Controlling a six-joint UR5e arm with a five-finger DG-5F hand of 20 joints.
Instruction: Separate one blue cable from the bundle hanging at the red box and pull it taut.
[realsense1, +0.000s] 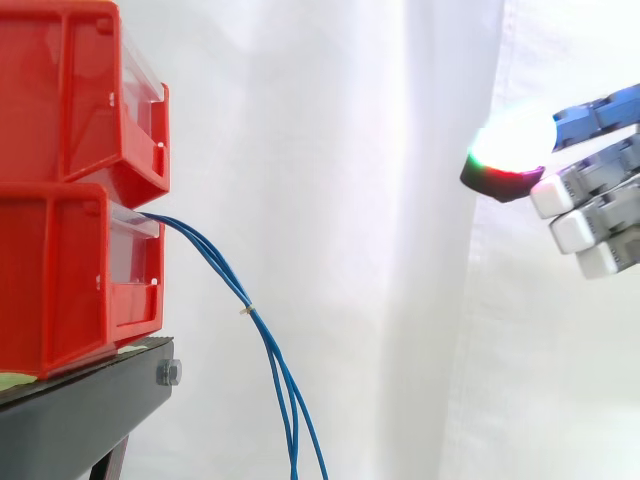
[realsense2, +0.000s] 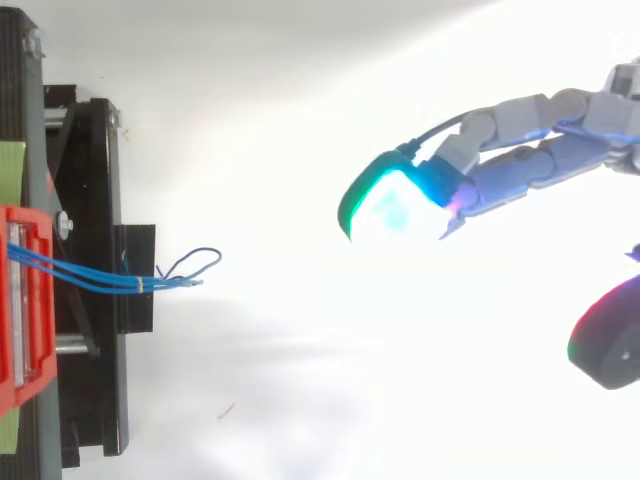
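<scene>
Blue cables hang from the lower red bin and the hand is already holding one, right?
No. The side view shows the hand open and well apart from the blue cables, holding none; they do hang from the lower red bin.

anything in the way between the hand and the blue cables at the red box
Nothing visible. The hand is open at the side view's right edge, the blue cables hang from the lower red box; only open air before the white curtain lies between.

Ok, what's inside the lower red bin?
The blue cables come out the front of the lower red bin and hang down. Their ends inside are hidden behind its side wall.
</scene>
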